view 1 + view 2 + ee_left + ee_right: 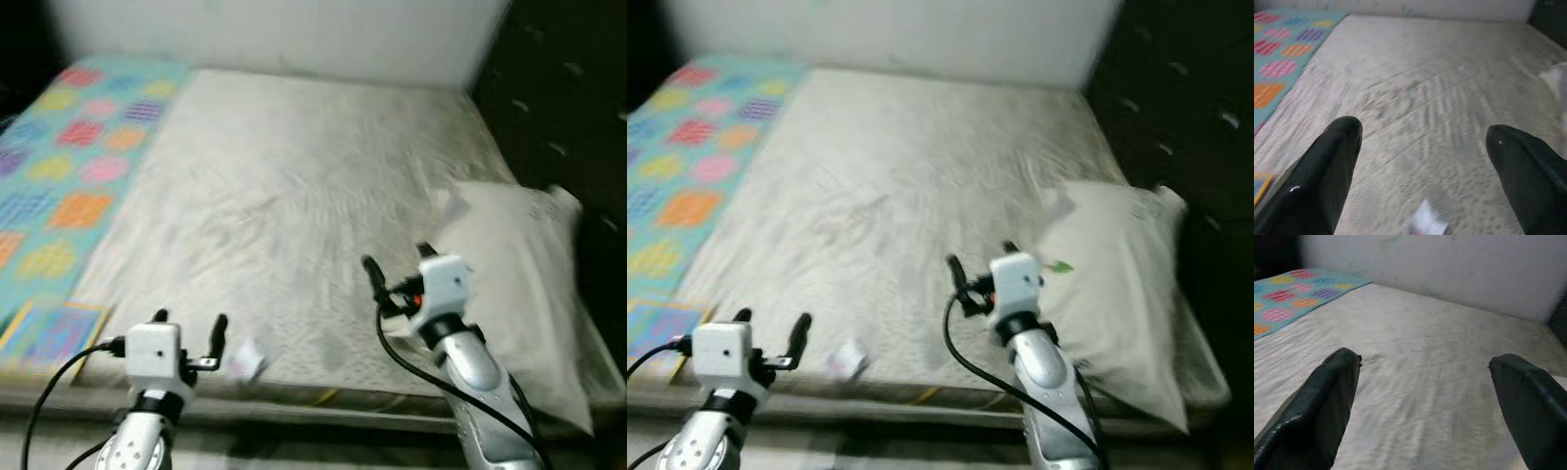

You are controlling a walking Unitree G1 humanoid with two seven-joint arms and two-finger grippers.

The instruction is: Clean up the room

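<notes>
The bed (294, 196) lies before you, its pale mattress bare, a patterned quilt (69, 166) along its left side and a pillow (519, 284) on the right. A small crumpled scrap (247, 360) sits near the front edge, just beside your left tool (189, 328), fingers spread wide. Your right tool (397, 262) hovers over the mattress beside the pillow, also wide.

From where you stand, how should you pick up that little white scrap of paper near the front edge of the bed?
Pinch the crumpled scrap across its raised middle, coming straight down from above. It lies low on the flat mattress near the front edge, so a side approach would likely just push it. The open left gripper is right beside it, closer than the right gripper.
</notes>
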